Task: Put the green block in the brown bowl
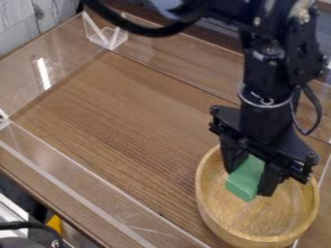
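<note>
The green block point(246, 180) hangs upright between the black fingers of my gripper point(251, 182), which is shut on it. Block and gripper are over the inside of the brown bowl point(220, 225), a wide light wooden bowl at the lower right of the table. The block's lower end sits just above the bowl's floor; I cannot tell whether it touches. The arm comes down from the top right and hides the bowl's far rim.
The wooden tabletop point(116, 116) is fenced by low clear plastic walls point(52, 165) along the left and front. A clear stand point(106, 37) sits at the far corner. The bowl lies close to the right edge.
</note>
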